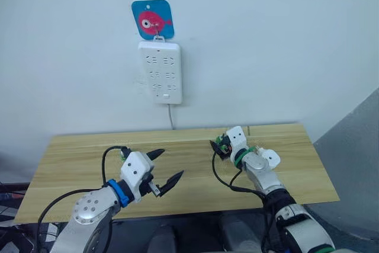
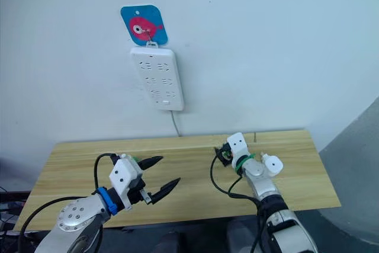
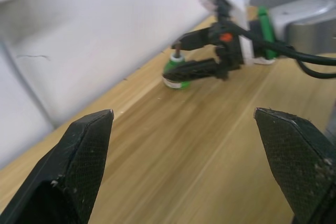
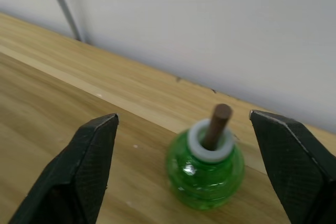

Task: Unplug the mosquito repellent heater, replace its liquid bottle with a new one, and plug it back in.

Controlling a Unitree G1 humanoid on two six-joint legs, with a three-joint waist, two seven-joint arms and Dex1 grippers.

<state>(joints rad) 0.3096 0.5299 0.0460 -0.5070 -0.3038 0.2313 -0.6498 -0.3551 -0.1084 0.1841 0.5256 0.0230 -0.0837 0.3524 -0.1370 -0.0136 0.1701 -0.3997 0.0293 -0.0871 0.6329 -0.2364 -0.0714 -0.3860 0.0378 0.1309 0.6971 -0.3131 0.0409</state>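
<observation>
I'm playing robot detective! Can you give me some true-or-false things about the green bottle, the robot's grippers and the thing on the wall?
1. The green bottle stands upright on the wooden table. True.
2. The right gripper is shut on the bottle. False: its fingers are open, one on each side, not touching it.
3. The left gripper is open and holds nothing. True.
4. A heater is plugged into the white power strip. False: its sockets look bare.
5. The strip hangs below a blue card with a pink fish. True.
</observation>
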